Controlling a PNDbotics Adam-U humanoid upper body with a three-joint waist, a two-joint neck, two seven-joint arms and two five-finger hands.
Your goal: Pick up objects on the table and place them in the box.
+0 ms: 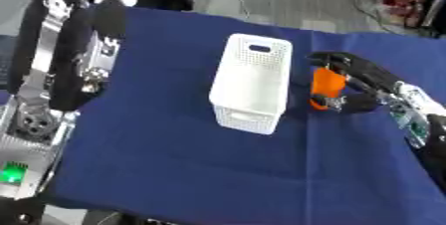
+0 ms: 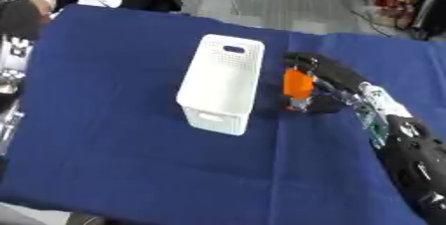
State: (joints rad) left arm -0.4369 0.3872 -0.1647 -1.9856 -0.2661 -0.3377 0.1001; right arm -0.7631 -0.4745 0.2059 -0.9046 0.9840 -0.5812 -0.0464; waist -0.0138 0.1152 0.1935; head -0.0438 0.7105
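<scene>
The right hand (image 1: 353,82) curls around an orange object (image 1: 326,87) just beside the white box (image 1: 253,82) (left hand well off to the left); lifting too low could knock the box's wall.

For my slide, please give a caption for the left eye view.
Right hand curled round an orange object beside the white box on the blue table.

A white perforated box (image 1: 253,82) stands on the blue tablecloth (image 1: 174,159). Just right of the box, the right hand (image 1: 353,82) curls round an orange object (image 1: 327,87). Well left of the box, the left arm (image 1: 74,59) hangs at the cloth's edge.
</scene>
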